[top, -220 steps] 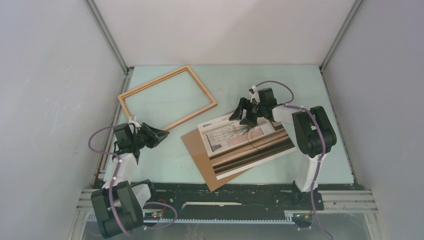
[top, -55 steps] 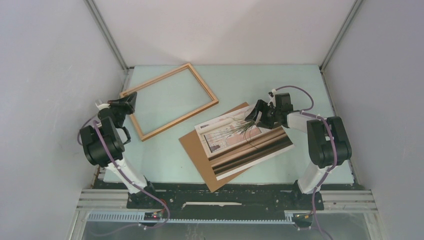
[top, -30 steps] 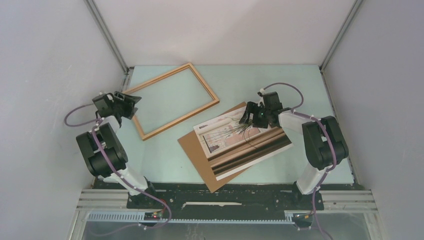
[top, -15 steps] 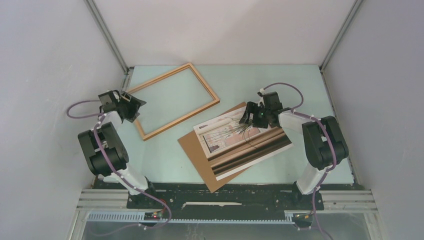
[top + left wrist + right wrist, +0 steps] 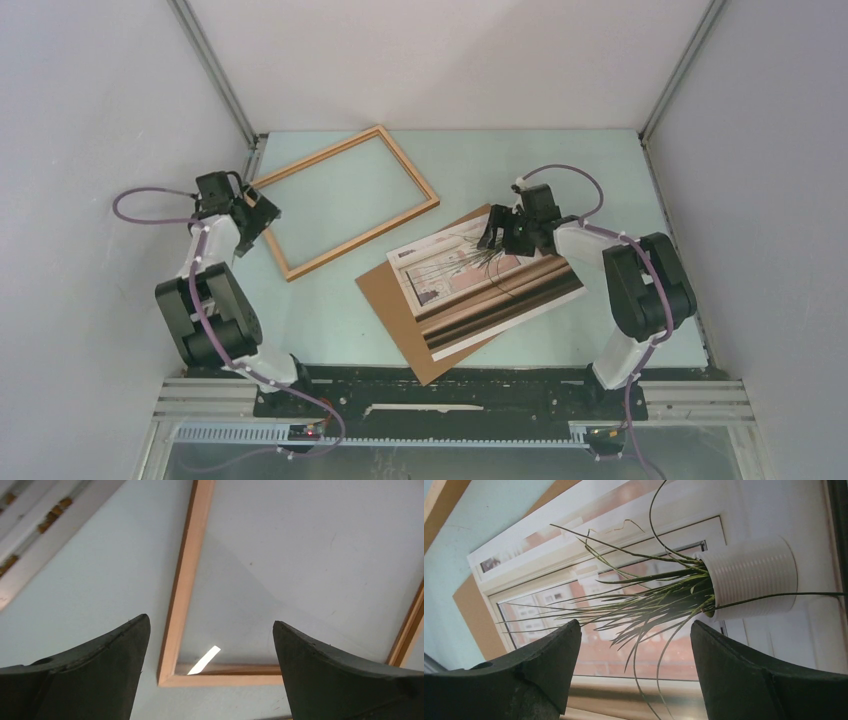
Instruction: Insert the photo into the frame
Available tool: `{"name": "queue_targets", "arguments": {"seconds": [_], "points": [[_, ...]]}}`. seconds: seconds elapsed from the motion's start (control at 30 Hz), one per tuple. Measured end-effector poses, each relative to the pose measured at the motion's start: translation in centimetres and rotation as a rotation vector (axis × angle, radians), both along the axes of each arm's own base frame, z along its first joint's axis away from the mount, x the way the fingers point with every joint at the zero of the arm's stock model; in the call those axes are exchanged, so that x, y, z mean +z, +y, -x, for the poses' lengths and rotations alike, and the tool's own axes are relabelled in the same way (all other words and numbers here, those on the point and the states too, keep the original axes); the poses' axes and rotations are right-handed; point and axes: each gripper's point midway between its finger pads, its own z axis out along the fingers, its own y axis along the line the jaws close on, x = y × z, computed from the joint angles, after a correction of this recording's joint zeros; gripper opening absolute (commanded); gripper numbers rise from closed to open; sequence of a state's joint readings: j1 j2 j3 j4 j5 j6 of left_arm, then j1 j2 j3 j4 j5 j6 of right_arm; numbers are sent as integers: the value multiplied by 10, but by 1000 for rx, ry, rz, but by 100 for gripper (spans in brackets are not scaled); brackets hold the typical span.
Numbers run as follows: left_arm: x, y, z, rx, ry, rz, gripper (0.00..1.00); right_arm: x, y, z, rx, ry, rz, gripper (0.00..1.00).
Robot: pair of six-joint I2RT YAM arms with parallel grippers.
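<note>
Right hand (image 5: 497, 232) spread open, low over photo (image 5: 490, 285) lying on board (image 5: 395, 310), likely to pick it. Left hand (image 5: 210, 625) open over frame (image 5: 185, 580) corner on bench (image 5: 480, 165), probably to steady it.

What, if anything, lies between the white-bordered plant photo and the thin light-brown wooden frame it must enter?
Nothing visible: only bare pale-green table separates the white-bordered plant photo from the light-brown wooden frame. The photo rests on a brown backing board, the open right gripper over it.
</note>
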State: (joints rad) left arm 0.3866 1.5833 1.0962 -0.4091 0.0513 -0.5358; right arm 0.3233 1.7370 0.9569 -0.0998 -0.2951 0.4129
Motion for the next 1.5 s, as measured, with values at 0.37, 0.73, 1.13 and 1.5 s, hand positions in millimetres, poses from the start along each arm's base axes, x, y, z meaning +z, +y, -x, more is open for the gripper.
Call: {"name": "queue_targets", "arguments": {"seconds": [0.37, 0.73, 1.13, 1.5], "points": [[73, -35, 12, -109, -131, -105, 99, 1, 32, 23, 95, -10, 113, 89], [54, -127, 2, -438, -119, 38, 97, 58, 225, 132, 603, -9, -65, 88], [47, -136, 2, -527, -113, 52, 95, 6, 282, 198, 746, 164, -26, 88], [49, -151, -1, -580, -140, 113, 95, 1, 259, 190, 649, 116, 21, 88]]}}
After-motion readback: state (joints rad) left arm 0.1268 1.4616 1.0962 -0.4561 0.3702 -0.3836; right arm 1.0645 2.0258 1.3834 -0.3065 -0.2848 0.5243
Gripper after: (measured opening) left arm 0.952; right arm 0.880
